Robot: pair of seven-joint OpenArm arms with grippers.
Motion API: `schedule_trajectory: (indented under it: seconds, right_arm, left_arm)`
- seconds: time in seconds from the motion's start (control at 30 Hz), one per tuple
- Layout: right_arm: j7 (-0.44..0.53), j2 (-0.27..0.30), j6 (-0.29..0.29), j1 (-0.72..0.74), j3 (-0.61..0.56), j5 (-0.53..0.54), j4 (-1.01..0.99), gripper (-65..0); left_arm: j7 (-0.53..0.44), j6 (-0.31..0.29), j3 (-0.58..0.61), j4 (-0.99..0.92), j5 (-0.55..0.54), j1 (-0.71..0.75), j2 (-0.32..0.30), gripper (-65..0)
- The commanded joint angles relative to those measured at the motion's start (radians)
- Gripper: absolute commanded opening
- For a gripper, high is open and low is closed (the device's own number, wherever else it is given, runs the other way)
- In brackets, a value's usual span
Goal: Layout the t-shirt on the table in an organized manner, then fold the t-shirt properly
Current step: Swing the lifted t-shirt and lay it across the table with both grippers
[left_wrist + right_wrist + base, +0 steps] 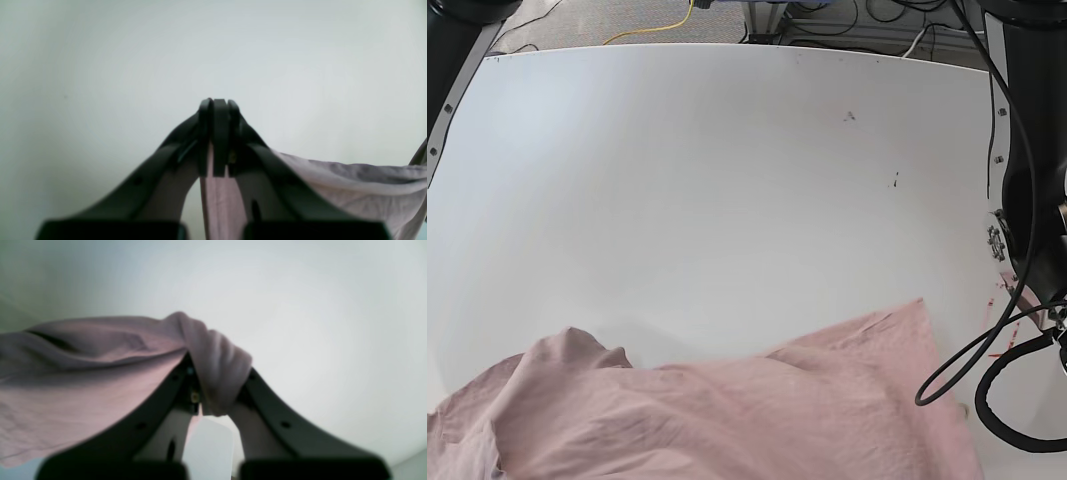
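Mauve knit t-shirt (727, 420) hangs pinched in both my jaws, left (218, 140) and right (213, 386), raised to spread over the desk (727, 180).

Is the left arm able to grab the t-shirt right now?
Yes, it looks that way: the left gripper is already shut on a fold of the t-shirt, with nothing in its way.

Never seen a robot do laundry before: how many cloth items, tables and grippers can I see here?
t-shirt: 1
table: 1
Grippers: 2, left gripper and right gripper, each shut on the t-shirt
Total: 4
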Motion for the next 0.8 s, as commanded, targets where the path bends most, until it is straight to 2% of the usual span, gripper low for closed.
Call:
schedule_trajectory:
  seconds: [0.0, 0.13, 0.37, 0.53, 0.77]
  right_arm:
    - [-0.008, 0.029, -0.006, -0.014, 0.038, -0.002, 0.023, -65.0]
    - [-0.034, 0.038, -0.006, -0.148, 0.127, -0.002, 0.075, -65.0]
    - [-0.115, 0.028, -0.006, -0.459, 0.339, 0.007, 0.275, -65.0]
    - [-0.186, -0.031, -0.006, -0.680, 0.497, 0.065, 0.413, -65.0]
    - [-0.197, -0.083, -0.006, -0.959, 0.633, 0.130, 0.536, -65.0]
  left_arm:
    - [-0.008, -0.003, -0.033, 0.019, -0.005, 0.014, -0.014, -65.0]
    - [0.022, -0.008, -0.082, 0.020, -0.017, 0.094, -0.023, -65.0]
    - [0.063, -0.005, -0.131, 0.059, -0.138, 0.253, -0.071, -65.0]
    - [0.108, -0.005, -0.175, 0.091, -0.230, 0.413, -0.071, -65.0]
    - [0.163, -0.008, -0.217, 0.171, -0.280, 0.617, -0.057, -65.0]
